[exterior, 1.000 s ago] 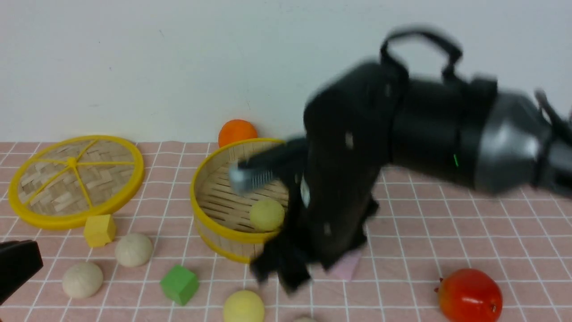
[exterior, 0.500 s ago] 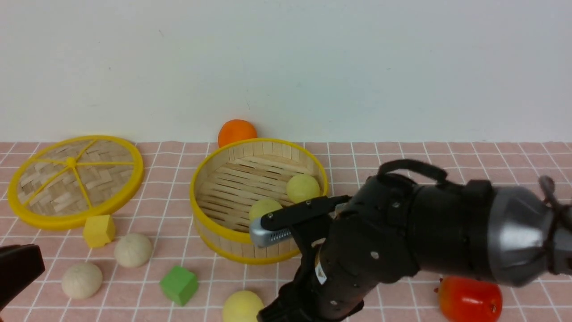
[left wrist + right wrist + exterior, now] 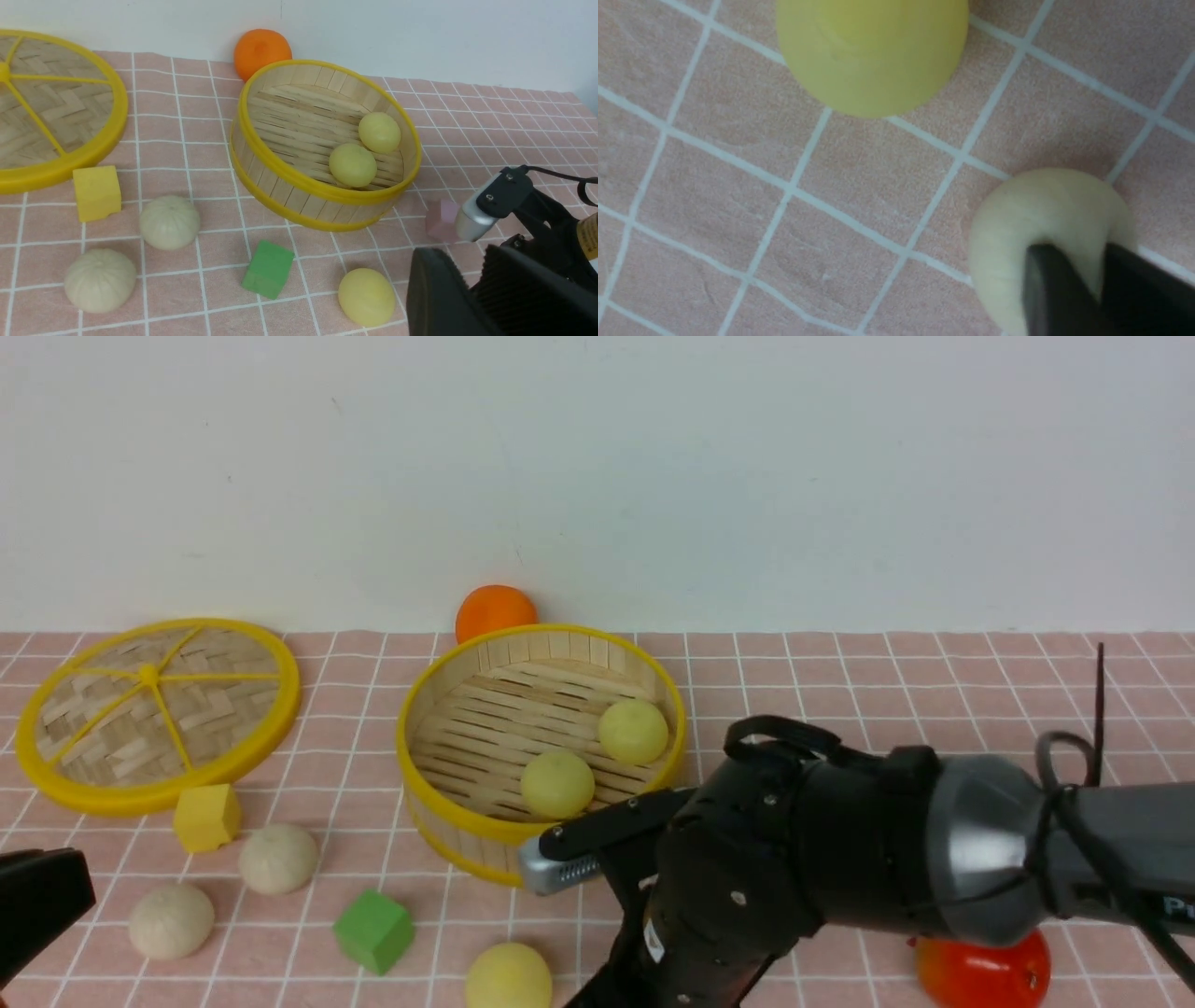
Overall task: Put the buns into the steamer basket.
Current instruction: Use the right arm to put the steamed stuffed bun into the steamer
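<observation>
At the near side of the steamer basket, picking up a third bun is apparently in hand: right gripper, narrow, at an off-white bun, grip uncertain, next calling for a secure pinch, then a lift; left gripper, slightly parted, holding nothing. Count: one basket; two grippers; six buns, comprising two yellow inside, one yellow and three off-white outside.

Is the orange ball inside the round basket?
No, the orange ball is outside the steamer basket, behind its rim.
</observation>
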### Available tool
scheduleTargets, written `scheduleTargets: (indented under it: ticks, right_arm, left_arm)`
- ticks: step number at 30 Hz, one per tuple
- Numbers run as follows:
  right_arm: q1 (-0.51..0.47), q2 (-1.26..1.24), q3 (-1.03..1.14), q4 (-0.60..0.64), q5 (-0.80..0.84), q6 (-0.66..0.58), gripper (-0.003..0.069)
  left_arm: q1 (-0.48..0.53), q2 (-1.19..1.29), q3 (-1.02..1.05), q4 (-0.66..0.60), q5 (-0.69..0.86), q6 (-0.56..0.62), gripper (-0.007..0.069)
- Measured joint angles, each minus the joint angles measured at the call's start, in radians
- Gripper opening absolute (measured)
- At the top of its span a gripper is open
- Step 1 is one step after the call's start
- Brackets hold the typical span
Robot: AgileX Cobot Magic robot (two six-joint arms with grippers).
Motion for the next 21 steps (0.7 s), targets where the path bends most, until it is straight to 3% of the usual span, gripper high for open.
scheduleTargets:
  ticks: [1,5,9,16,21]
  right_arm:
    - [-0.004,-0.013,0.000,-0.001,0.012,0.000,0.0037]
    - [-0.043,-0.052,-0.065,0.021,0.120,-0.040,0.0033]
    - [-0.161,-0.064,-0.264,0.097,0.220,-0.167,0.0032]
    - [-0.371,0.115,-0.667,0.222,0.107,-0.320,0.0032]
    - [-0.409,0.325,-0.827,0.308,0.070,-0.426,0.0032]
  left_arm:
    - [0.000,0.000,0.000,0.000,0.002,0.000,0.0193]
    - [0.000,0.000,0.000,0.000,0.003,0.000,0.0199]
    - [0.000,0.000,0.000,0.000,0.004,0.000,0.0202]
    - [0.000,0.000,0.000,0.000,0.007,0.000,0.0208]
    - [0.000,0.000,0.000,0.000,0.007,0.000,0.0213]
